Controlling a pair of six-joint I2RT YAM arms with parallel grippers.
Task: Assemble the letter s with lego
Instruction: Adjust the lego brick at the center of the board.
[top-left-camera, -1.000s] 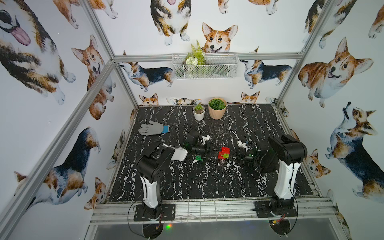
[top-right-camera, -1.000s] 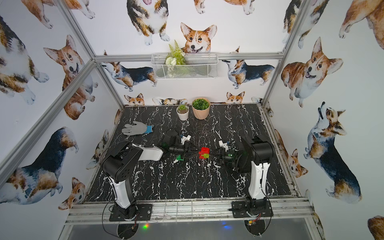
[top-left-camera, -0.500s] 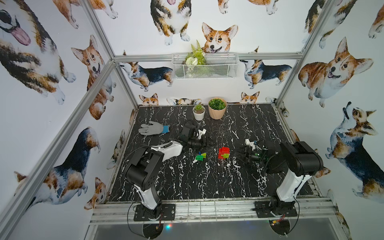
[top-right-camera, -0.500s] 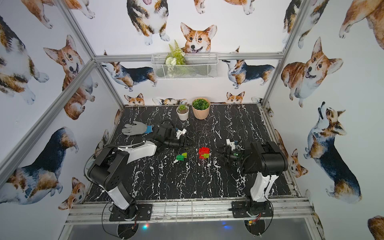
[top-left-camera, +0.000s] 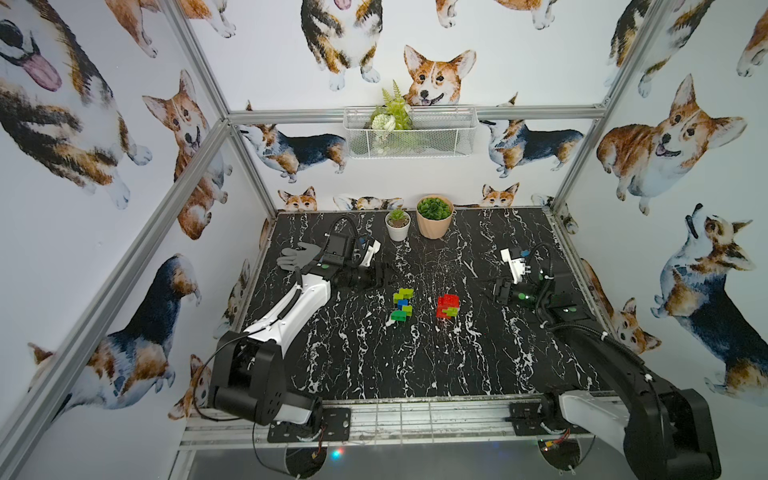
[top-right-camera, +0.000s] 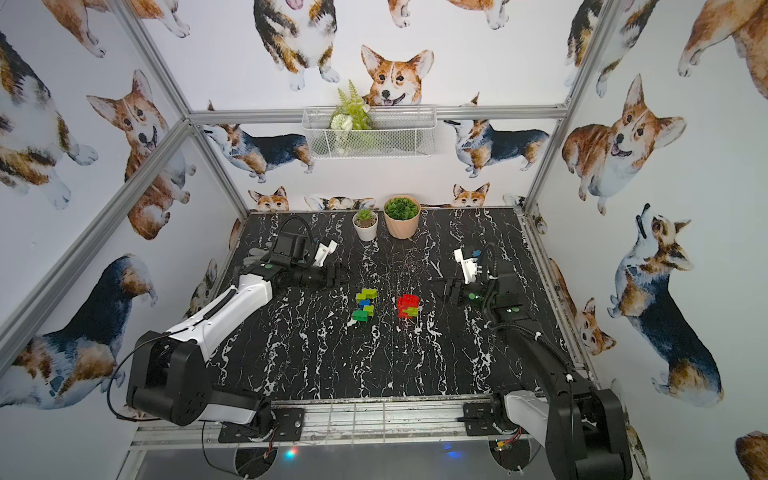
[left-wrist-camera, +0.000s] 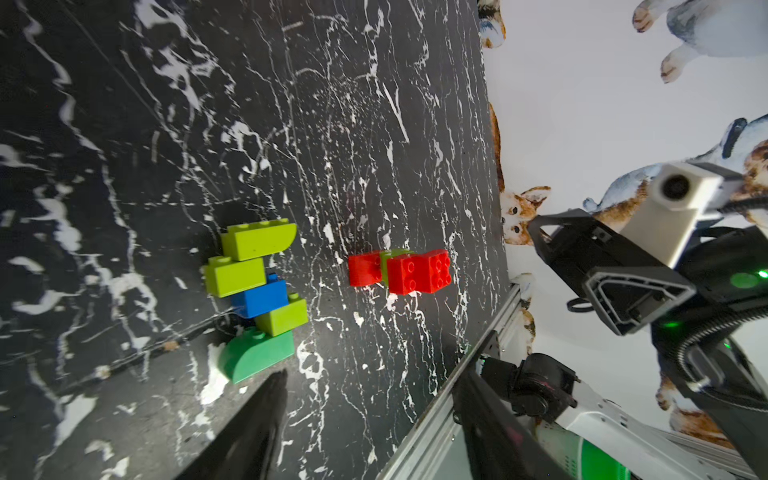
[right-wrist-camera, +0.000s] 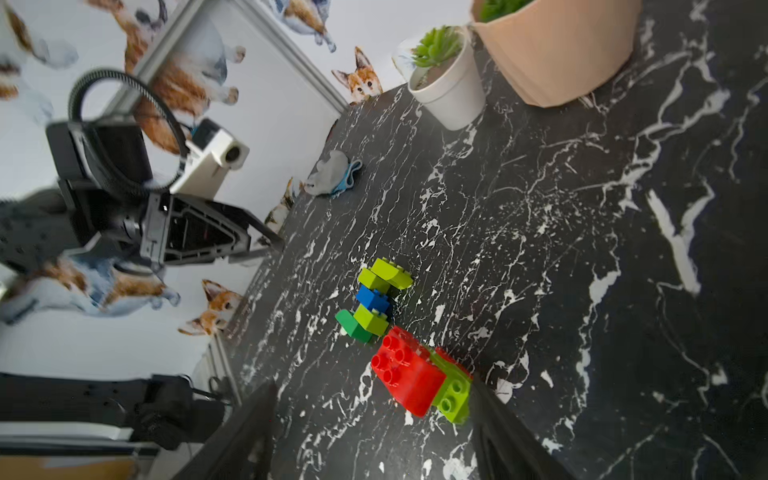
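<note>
The lego (top-right-camera: 365, 304) lay as two clusters near the middle of the black, white-veined table (top-left-camera: 374, 374), both between the grippers. The green-and-blue cluster (top-left-camera: 402, 304) sat just right of the left gripper (top-left-camera: 380, 274) and slightly nearer, apart from it. The red cluster (top-left-camera: 448, 306) lay further right, left of the right gripper (top-left-camera: 498, 291) and clear of it.

The bricks were glossy studded plastic. In the left wrist view the first cluster ran as a staggered row: a lime brick with one curved side, a lime block, a blue block (left-wrist-camera: 259, 297), another lime block and a dark green rounded brick (left-wrist-camera: 257, 353). The second joined square red bricks with a lime brick (right-wrist-camera: 451, 395) among them.

The left gripper's fingers (left-wrist-camera: 257, 428) stood wide apart with nothing between them, and so did the right gripper's fingers (right-wrist-camera: 245, 436). The left arm stretched low from its near-left base, white forearm angled far and right, gripper pointing right. The right arm reached farward from the near-right base, wrist turned so its gripper pointed left.
</note>
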